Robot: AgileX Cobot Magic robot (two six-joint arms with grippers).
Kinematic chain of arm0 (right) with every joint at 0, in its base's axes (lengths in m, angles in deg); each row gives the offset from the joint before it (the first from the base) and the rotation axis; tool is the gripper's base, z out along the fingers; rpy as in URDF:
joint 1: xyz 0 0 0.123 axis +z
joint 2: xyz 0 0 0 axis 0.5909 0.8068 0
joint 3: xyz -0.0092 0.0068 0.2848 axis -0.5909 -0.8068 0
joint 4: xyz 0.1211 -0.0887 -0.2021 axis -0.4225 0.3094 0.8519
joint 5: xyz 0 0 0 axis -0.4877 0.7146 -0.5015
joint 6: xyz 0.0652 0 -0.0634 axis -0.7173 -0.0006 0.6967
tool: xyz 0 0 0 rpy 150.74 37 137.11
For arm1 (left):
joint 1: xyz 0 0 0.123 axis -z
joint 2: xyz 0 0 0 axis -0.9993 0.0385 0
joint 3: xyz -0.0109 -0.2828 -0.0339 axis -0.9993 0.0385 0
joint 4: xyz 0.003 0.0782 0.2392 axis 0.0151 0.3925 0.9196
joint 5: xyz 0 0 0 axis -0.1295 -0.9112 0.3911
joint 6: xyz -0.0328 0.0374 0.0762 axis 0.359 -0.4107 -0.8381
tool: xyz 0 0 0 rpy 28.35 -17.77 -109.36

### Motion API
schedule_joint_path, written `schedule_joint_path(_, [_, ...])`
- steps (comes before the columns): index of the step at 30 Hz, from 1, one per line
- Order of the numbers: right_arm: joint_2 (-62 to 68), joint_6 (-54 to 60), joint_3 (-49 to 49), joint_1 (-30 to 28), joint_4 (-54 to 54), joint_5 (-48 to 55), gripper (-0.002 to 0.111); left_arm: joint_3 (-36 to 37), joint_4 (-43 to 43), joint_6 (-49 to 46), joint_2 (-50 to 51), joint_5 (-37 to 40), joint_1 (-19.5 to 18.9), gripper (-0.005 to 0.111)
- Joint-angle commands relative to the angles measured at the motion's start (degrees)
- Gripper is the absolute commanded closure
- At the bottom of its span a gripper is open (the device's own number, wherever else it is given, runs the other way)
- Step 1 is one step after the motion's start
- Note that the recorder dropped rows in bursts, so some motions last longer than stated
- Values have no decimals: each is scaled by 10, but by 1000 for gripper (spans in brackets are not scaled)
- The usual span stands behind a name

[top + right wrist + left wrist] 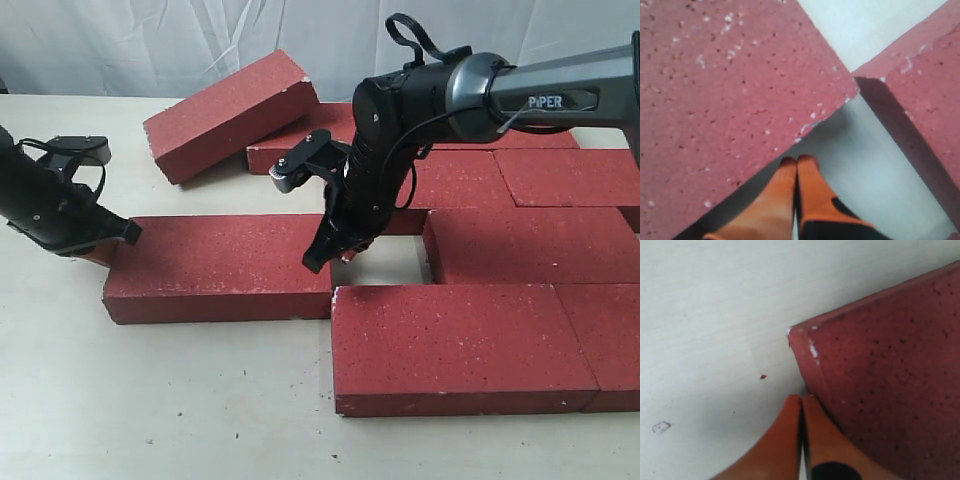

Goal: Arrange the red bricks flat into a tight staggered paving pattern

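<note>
Several dark-red bricks lie flat on the pale table. One loose brick (215,265) sits left of the paved group, with a gap of bare table (385,262) between its right end and a brick (530,243). My left gripper (105,250) is shut, its orange fingertips (812,412) pressed against that loose brick's left end (890,390). My right gripper (335,258) is also shut and empty, its fingertips (807,172) down in the gap beside the brick's right end (725,100). Another brick (230,113) leans tilted at the back.
Bricks in the front row (460,345) and back rows (565,175) fill the right side. A neighbouring brick's corner (920,90) stands across the gap. Small red crumbs (763,376) dot the table. A white cloth backdrop (150,45) hangs behind.
</note>
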Motion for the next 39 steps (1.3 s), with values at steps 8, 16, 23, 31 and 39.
schedule_joint_path(8, [-14, 1, -2, -1, 1, 10, 109, -3, -47, -36, -1, 10, 6, 107])
schedule_joint_path(16, [-78, -64, -10, -3, 63, 41, 109, -3, -66, -92, -1, 24, 27, 107])
schedule_joint_path(23, [-101, 132, -20, 25, -143, 97, 109, -3, -61, -88, -1, -25, 27, 107])
schedule_joint_path(31, [-37, 261, -20, 88, -132, 154, 109, -3, -15, -85, -1, -28, 26, 107])
schedule_joint_path(39, [-31, 187, -20, 88, -49, 84, 109, -3, -13, -85, -1, -19, 26, 107])
